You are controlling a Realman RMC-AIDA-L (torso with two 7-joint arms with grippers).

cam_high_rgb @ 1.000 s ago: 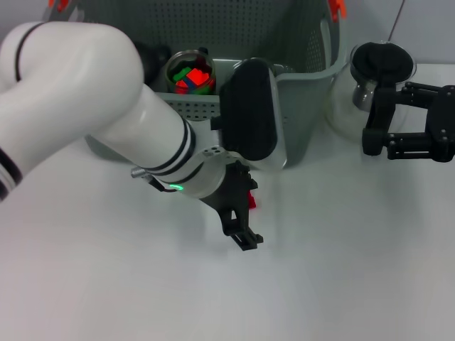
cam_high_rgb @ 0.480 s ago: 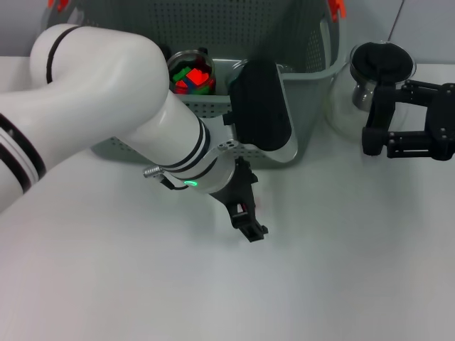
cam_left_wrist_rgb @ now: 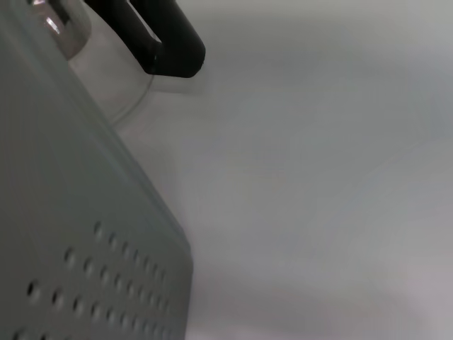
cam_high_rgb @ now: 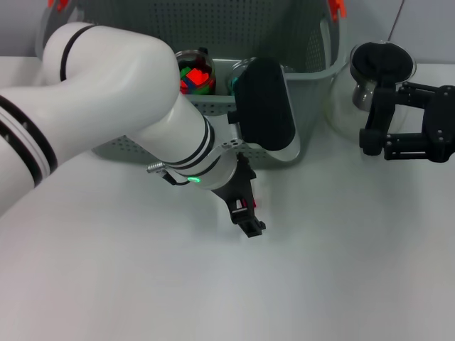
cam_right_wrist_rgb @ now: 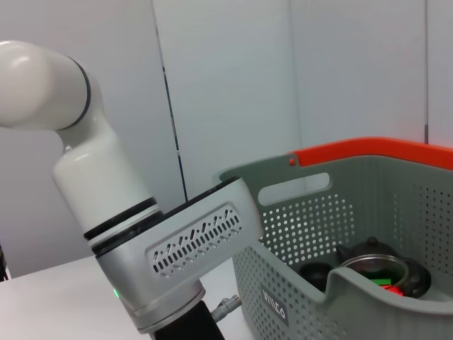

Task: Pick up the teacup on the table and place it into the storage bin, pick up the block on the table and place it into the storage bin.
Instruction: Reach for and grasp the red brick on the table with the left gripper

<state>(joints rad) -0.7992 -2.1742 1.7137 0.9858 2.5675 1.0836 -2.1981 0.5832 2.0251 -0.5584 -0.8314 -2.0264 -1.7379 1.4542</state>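
The storage bin is the grey-green perforated basket at the back; its wall also shows close up and in the right wrist view. Inside it stands the teacup, a round glass cup with coloured pieces in it. A small red block lies on the white table just in front of the bin. My left gripper points down right at the block, and one black finger covers most of it. Parked at the right, my right gripper is open and holds nothing.
A glass pot with a black lid stands right of the bin, just behind the right gripper; its black handle shows in the left wrist view. The bulky white left arm hides the bin's front left. Orange handle clips top the bin.
The left arm has swung right and toward the bin, and its gripper has shifted slightly up the picture at the red block. The right arm has not moved.
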